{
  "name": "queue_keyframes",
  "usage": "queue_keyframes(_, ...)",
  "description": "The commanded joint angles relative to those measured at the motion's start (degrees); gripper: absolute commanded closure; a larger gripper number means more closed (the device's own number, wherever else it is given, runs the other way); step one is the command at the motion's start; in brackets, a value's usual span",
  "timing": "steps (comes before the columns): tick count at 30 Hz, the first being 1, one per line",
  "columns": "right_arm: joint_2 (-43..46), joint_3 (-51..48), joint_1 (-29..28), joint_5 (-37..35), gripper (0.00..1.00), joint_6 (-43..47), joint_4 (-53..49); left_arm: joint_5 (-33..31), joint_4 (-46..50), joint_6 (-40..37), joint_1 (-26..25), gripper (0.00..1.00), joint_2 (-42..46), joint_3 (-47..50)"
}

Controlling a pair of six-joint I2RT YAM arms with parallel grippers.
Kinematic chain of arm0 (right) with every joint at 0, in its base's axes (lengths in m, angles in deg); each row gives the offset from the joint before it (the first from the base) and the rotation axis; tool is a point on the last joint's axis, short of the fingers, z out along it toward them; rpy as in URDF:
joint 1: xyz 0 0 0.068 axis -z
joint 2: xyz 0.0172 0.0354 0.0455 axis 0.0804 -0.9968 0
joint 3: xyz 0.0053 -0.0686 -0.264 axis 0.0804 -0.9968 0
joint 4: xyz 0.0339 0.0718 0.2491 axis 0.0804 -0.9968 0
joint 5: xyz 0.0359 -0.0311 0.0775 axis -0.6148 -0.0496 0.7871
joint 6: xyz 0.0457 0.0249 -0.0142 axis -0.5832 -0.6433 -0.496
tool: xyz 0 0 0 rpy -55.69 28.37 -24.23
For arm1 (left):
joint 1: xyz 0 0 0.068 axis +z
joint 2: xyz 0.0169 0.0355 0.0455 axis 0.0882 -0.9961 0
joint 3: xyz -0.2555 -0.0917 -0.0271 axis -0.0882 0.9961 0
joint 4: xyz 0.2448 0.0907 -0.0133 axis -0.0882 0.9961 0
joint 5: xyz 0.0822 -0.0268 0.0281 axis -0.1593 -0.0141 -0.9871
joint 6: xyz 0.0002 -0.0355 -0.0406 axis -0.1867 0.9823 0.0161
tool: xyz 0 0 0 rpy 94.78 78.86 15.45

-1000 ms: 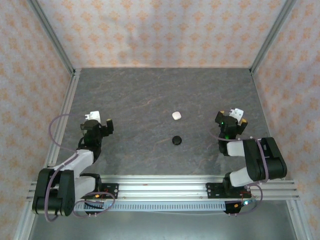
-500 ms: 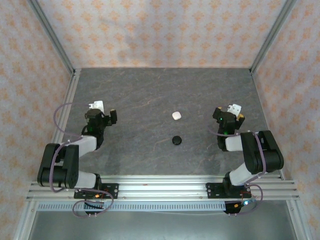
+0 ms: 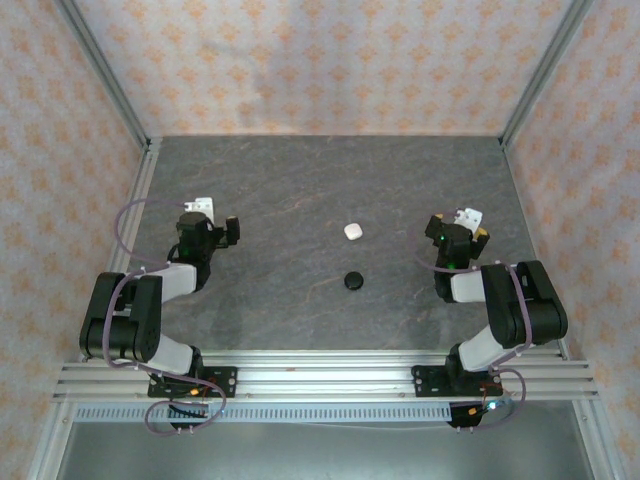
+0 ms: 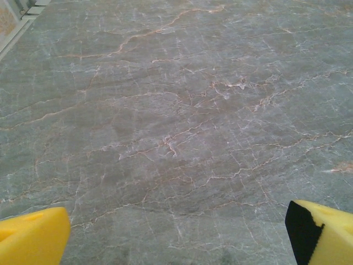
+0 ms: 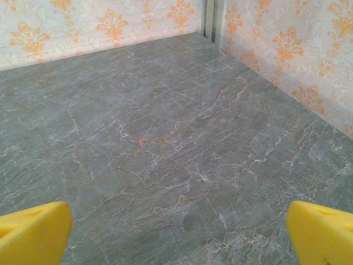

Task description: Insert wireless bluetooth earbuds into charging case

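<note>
Left tool (image 3: 218, 217): jaws spread fully apart, nothing between them. Right tool (image 3: 475, 223): the same, wide and empty.

Overhead view: you see one tool at each side of the grey veined desk (image 3: 290, 170). A white charging case (image 3: 353, 231) and a black charging case (image 3: 353, 280) lie near the centre between them. The white one is farther from the arm bases. Both are well apart from either tool. At this size you cannot make out the earbuds.

Left wrist view: yellow fingertips (image 4: 33, 234) sit at the lower corners, bare stone between them.

Right wrist view: it adds the patterned wall (image 5: 276, 49) and a corner post beyond its own yellow fingertips (image 5: 320, 232).
</note>
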Motion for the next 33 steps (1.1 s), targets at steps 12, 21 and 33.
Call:
queue_keyframes(12,-0.39,0.41,0.27,0.44,0.01,-0.09,0.36,-5.02,-9.79,-1.55,-2.01,0.0,-1.59,3.45)
queue_keyframes(21,-0.35,0.36,0.27,0.38,0.01,-0.11,0.4,-5.07,-9.83,-1.44,-1.97,0.0,-1.6,3.39)
queue_keyframes(33,-0.48,0.52,0.27,0.39,0.01,0.06,0.3,-5.07,-9.83,-1.46,-1.99,0.0,-1.6,3.38)
